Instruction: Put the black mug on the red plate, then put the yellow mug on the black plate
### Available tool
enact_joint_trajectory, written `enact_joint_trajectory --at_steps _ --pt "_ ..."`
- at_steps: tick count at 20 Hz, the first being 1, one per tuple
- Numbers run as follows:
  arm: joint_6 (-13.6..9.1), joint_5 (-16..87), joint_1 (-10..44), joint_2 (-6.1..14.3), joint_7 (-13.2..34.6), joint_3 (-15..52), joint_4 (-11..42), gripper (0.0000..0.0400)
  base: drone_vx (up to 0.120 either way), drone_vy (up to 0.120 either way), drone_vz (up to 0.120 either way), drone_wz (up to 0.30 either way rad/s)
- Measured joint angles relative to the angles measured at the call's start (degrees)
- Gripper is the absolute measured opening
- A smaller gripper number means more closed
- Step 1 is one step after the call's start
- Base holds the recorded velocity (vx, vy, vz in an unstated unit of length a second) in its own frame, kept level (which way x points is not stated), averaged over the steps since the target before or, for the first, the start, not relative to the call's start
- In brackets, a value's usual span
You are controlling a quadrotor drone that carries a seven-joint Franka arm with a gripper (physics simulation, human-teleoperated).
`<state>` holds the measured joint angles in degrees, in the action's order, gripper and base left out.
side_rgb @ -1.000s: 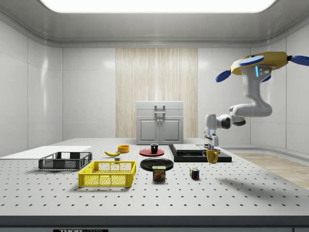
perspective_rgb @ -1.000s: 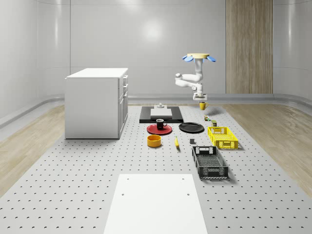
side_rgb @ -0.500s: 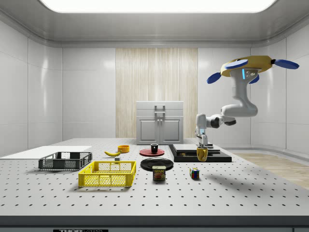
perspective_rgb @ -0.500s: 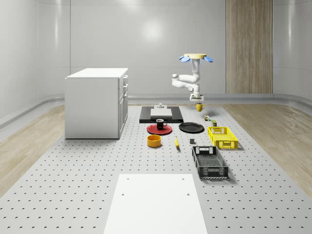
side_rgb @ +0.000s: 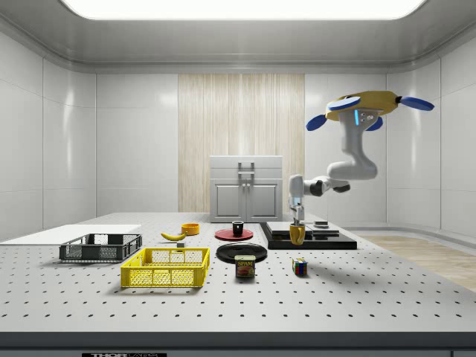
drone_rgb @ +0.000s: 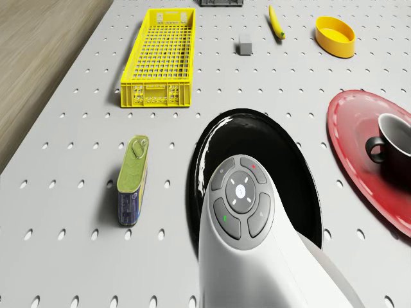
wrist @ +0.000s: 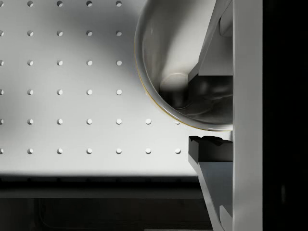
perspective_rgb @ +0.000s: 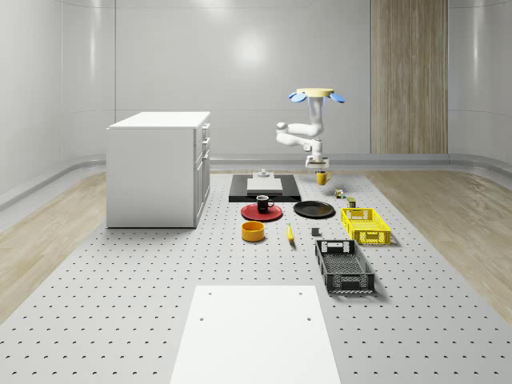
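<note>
— Yellow mug (side_rgb: pixel 297 236): where is it?
— Your tool (side_rgb: pixel 297 227) grips it by the rim, up in the air, near the black plate (perspective_rgb: pixel 314 210).
— And your drone (perspective_rgb: pixel 315 94)?
— Hovering over the counter (perspective_rgb: pixel 144 288). The black mug (perspective_rgb: pixel 262 203) sits on the red plate (perspective_rgb: pixel 250 213).

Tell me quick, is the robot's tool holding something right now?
Tool: closed on the yellow mug, held in the air near the black plate; the drone hovers above.
</note>
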<state>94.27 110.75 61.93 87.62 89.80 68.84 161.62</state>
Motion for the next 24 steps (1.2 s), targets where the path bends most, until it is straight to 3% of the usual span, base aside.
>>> enact_joint_trajectory --at_steps 16,20,24 --pt "-0.04 0.02 -0.02 -0.04 -0.01 0.0 0.0 0.011 0.12 -0.12 0.0 0.0" --pt "-0.04 0.02 -0.02 -0.04 -0.01 -0.01 0.0 0.011 0.12 -0.01 -0.01 0.0" --pt "-0.05 0.02 -0.02 -0.05 -0.02 -0.01 0.0 0.011 0.12 0.0 -0.12 0.0"
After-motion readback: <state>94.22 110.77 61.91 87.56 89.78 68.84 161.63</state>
